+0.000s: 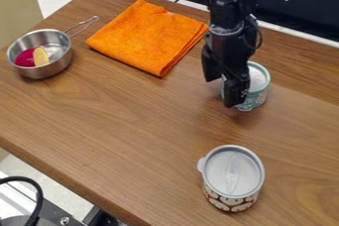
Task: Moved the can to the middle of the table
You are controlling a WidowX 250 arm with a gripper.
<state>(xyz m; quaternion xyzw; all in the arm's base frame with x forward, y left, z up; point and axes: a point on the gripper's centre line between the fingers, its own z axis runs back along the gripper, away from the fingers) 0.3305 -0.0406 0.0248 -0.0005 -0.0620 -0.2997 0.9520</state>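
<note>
"Where is the gripper?"

"The black two-finger gripper (pixel 227 87) hangs at a teal, cylindrical can (pixel 257 99) on the brown wooden table (pixel 132 121), partly covering it from view. Whether it is clamped on the can, I cannot tell."

"And around them?"

"A folded orange cloth (pixel 145 36) lies near the can; a silver metal saucepan (pixel 43 69) sits beyond the cloth, at left. A patterned, gray-lidded can (pixel 232 173) stands well apart, nearer the camera."
</note>
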